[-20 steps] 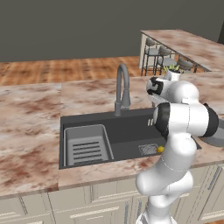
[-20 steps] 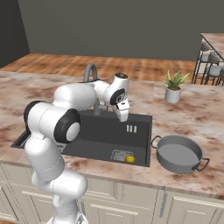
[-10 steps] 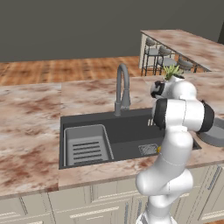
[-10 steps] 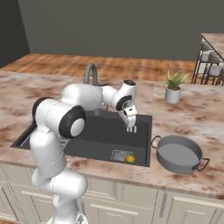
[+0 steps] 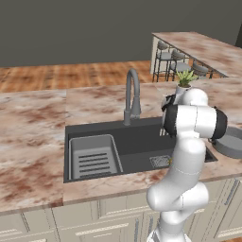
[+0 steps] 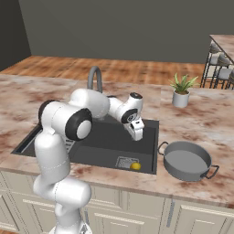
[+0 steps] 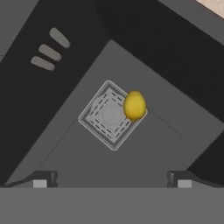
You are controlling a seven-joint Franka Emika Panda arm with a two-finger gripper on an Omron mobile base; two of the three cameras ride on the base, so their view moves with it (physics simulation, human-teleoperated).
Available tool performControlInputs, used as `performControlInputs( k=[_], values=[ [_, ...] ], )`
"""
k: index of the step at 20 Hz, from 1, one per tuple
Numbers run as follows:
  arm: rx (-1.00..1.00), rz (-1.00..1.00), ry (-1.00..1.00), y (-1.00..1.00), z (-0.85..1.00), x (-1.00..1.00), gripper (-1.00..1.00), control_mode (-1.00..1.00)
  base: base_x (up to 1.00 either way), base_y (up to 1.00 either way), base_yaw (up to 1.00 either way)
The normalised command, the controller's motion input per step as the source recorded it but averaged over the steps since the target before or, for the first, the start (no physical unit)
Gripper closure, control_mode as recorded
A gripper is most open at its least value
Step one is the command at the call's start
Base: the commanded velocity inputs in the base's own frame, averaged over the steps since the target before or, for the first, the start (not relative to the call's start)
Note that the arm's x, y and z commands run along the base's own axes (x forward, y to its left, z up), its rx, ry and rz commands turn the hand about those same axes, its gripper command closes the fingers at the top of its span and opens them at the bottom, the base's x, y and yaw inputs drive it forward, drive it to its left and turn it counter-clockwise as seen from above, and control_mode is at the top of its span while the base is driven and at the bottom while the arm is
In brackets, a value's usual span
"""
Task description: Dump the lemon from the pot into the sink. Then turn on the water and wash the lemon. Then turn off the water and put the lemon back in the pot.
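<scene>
The small bright yellow lemon [image 7: 134,105] rests on the sink's [image 6: 148,151] drain grate edge; light, firm, rollable: pinch its middle. The fingers [image 7: 45,179] hang fully spread, empty.

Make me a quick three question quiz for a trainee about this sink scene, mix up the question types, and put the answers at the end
1. True or false: the lemon is inside the pot.
2. Multiple choice: where does the pot sit? A) in the sink B) on the counter beside the sink, on the side away from the ribbed rack insert C) beside the potted plant
3. Short answer: how do the gripper jaws stand, and what lies ahead of them in the hand view?

Key
1. False. The lemon lies on the sink floor, at the edge of the drain grate.
2. B
3. Open and holding nothing; the lemon and grate lie ahead.
</scene>
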Motion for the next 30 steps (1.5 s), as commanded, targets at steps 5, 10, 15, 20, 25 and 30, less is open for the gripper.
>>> performControlInputs(
  k=[5, 10, 15, 20, 25, 30],
  values=[
    [-0.01, 0.05, 0.0, 0.0, -0.28, 0.0, -1.0, -1.0, 0.0, 0.0, 0.0],
    [-0.06, 0.0, 0.0, 0.0, -0.21, 0.0, -1.0, -1.0, 0.0, 0.0, 0.0],
    [-0.08, 0.01, 0.0, 0.0, -0.23, 0.01, -1.0, -1.0, 0.0, 0.0, 0.0],
    [-0.04, 0.01, 0.0, -0.02, -0.26, 0.02, -1.0, -1.0, 0.0, 0.0, 0.0],
    [0.0, 0.04, 0.0, -0.22, -0.27, 0.0, -1.0, -1.0, 0.0, 0.0, 0.0],
    [0.0, 0.05, 0.0, -0.29, -0.26, 0.0, -1.0, -1.0, 0.0, 0.0, 0.0]
  ],
)
